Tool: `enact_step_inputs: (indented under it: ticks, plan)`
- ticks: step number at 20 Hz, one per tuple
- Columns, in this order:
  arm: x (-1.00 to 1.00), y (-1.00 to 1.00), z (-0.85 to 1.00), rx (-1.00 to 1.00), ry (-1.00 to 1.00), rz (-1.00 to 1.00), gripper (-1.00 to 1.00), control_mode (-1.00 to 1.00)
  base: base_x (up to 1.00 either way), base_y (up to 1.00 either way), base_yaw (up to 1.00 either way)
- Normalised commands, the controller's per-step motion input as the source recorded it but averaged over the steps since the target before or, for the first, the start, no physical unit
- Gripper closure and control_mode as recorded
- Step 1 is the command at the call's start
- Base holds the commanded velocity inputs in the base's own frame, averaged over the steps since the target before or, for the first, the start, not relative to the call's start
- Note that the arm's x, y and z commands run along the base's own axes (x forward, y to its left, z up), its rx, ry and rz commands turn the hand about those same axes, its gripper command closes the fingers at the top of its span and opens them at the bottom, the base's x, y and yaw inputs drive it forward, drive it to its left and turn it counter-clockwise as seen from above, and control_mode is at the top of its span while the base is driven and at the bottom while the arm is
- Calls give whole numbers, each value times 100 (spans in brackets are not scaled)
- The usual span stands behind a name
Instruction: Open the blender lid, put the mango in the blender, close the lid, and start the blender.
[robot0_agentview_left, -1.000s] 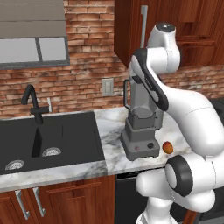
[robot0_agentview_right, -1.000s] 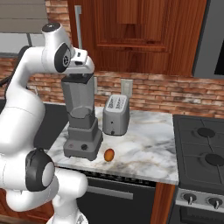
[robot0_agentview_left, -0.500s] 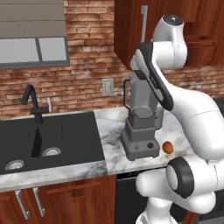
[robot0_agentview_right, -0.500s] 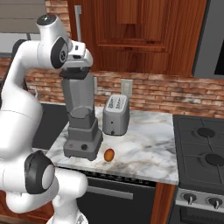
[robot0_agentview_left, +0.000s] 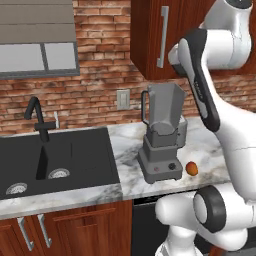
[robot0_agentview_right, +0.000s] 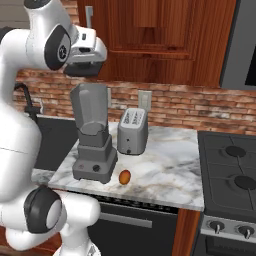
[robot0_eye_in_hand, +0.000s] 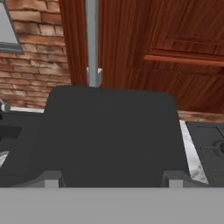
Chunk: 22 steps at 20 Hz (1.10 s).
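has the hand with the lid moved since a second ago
Yes. The hand has risen, carrying the blender lid up off the blender, whose jar now stands open well below it.

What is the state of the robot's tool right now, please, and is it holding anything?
Tool: closed on the blender lid, which is lifted off the blender.

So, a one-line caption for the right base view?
Gripper holds the dark blender lid above the open blender; mango waits on the marble counter.
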Motion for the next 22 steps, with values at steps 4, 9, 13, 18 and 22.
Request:
enact_step_inputs:
  ticks: [4,9,13,18,22]
  plan:
    - [-96,-92,-2,5,-3,-6,100,-100,0,0,0]
    - [-69,-100,-29,4,0,-8,100,-100,0,0,0]
    - [-41,-100,-61,1,0,-7,100,-100,0,0,0]
    - [-8,-71,-100,0,5,-2,100,-100,0,0,0]
    - [0,-43,-100,0,15,0,100,-100,0,0,0]
